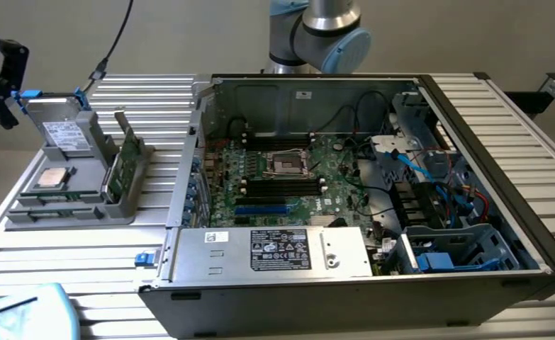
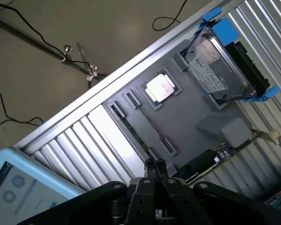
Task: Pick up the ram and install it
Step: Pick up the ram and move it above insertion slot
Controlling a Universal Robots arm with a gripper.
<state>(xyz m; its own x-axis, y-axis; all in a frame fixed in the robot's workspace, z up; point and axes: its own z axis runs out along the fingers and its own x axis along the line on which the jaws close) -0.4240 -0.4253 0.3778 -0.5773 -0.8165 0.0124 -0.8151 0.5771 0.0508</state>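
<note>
Closest to my wrist camera, the end effector (image 2: pixel 155 165) is fully closed with nothing in its grip, its tips over the grey tray (image 2: pixel 187 122) just beside the ram (image 2: pixel 210 159). On my exterior feed, the ram stands on edge in that tray, on the desk (image 1: pixel 59 269) at the exterior view's left of the open case (image 1: pixel 287 304).

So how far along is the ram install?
Nothing looks done: the ram stands in the gray tray beside the open computer case. In hand: the gripper, shut and empty, hangs above that tray. Left: lifting the ram and seating it on the motherboard.
</note>
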